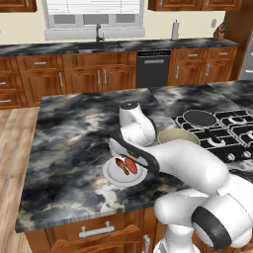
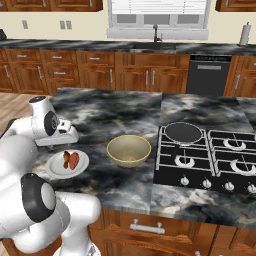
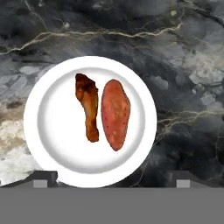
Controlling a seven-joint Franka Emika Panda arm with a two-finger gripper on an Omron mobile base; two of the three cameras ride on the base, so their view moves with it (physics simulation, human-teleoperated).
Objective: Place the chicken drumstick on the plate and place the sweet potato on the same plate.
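Looks basically done: chicken drumstick (image 3: 88, 106) and sweet potato (image 3: 115, 113) lie side by side on the plate (image 3: 43, 131), gripper (image 3: 111, 181) hovers spread wide and empty above, so it only needs to back away.

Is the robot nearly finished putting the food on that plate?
It looks finished. The chicken drumstick and the sweet potato both lie side by side on the plate. Nothing is in hand: the gripper hangs open above the plate, holding nothing. Nothing seems left except pulling the arm away.
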